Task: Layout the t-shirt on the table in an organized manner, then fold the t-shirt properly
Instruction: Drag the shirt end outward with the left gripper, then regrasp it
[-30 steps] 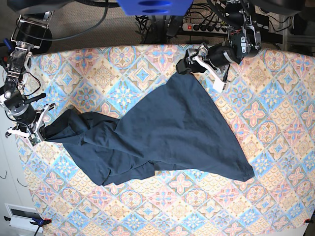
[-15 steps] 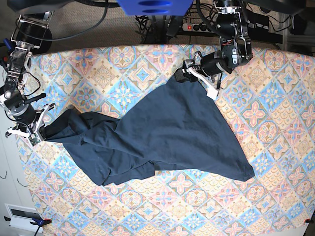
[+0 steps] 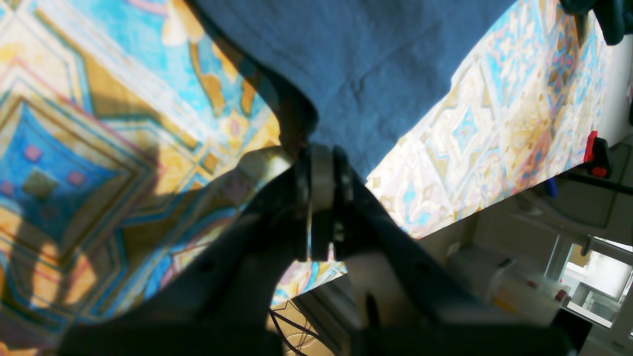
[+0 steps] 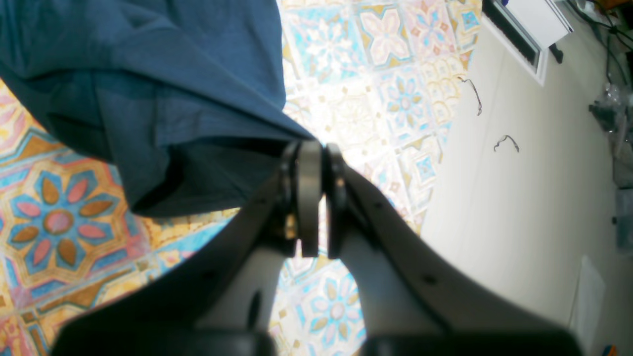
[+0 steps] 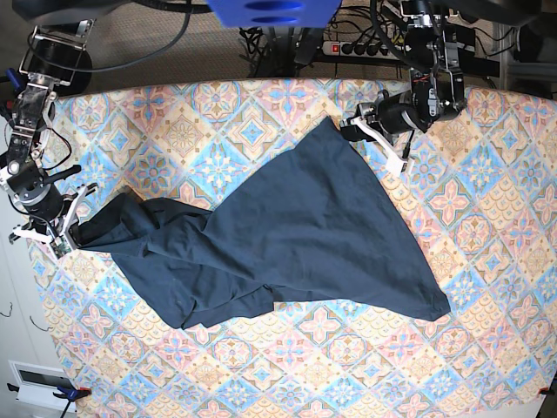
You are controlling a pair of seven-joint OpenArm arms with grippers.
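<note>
The dark navy t-shirt [image 5: 296, 226] lies crumpled and stretched slantwise across the table [image 5: 487, 218]. Its far corner rises to a peak by my left gripper [image 5: 351, 126]. In the left wrist view that gripper [image 3: 321, 148] is shut, and the t-shirt [image 3: 376, 59] narrows right into its tips above the table [image 3: 74, 148]. My right gripper [image 5: 68, 233] sits at the table's left edge, on the shirt's bunched left end. The right wrist view shows the right gripper [image 4: 314, 146] shut on a fold of the t-shirt [image 4: 148, 64], well above the table [image 4: 346, 74].
A power strip with cables [image 5: 357, 48] runs behind the table's far edge. A red clamp [image 3: 591, 148] grips the table's rim, and another clamp [image 5: 70, 392] sits at the near left corner. Floor [image 4: 519, 198] lies past the left edge.
My left gripper has gone from open to shut at the shirt's far corner and shifted to the right. That corner now stands as a sharper peak. The right arm has not moved.
</note>
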